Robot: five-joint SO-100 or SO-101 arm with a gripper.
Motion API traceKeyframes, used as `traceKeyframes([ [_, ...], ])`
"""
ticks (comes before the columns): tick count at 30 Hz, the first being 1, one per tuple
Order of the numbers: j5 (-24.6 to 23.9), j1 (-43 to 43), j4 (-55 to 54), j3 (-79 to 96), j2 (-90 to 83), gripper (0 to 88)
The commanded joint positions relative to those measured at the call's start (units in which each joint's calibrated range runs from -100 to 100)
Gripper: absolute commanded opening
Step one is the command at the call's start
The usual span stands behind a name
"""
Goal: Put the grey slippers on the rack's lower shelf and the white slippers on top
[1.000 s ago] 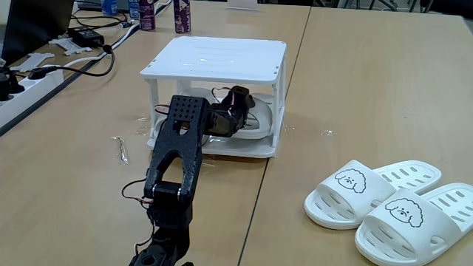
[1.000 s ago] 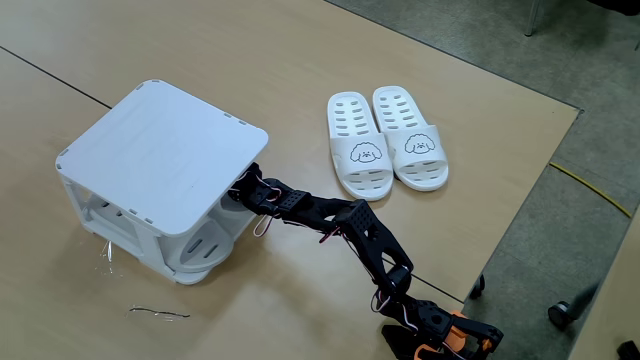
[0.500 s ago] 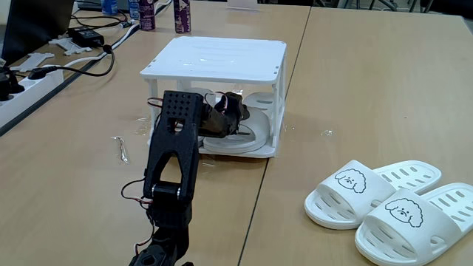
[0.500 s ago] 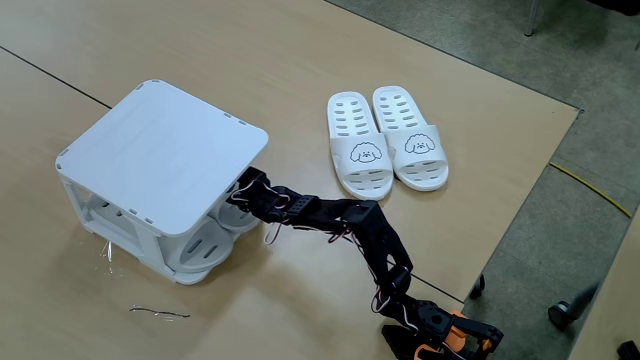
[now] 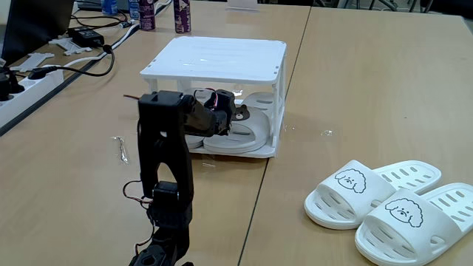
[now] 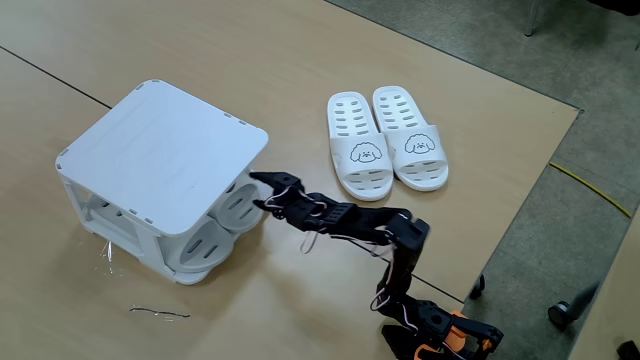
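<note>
The white rack (image 5: 218,55) stands mid-table. Both grey slippers (image 5: 247,133) lie side by side on its lower shelf (image 5: 244,154); their toes stick out of the rack's side (image 6: 237,205). My gripper (image 6: 262,193) is just outside that side, level with the lower shelf, open, with nothing between its fingers. In a fixed view the gripper (image 5: 236,118) overlaps the rack's opening. The white slippers (image 6: 390,140) lie as a pair on the table, well away from the rack, dog faces up (image 5: 392,203).
A thin bent wire (image 5: 120,149) lies on the table beside the rack. A power strip and cables (image 5: 44,70) run along the left, and bottles (image 5: 181,15) stand at the back. The table edge and floor (image 6: 560,200) lie beyond the white slippers.
The gripper has drawn back out of the rack's lower tier and spread open. The arm's elbow has risen and folded. The grey slippers stayed on the lower shelf.
</note>
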Motion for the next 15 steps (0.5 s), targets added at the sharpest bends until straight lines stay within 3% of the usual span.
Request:
traceKeyframes([
  [1,0.4,2.4,-0.7,10.7,-21.4,15.1],
  [3,0.4,4.0,-0.7,16.8,-28.3,0.8],
  [5,0.4,5.5,-4.6,23.7,-34.1,1.6],
  [9,0.4,8.1,-25.7,41.3,-36.4,0.7],
  [15,0.4,14.1,-31.7,48.2,-26.2,0.7],
])
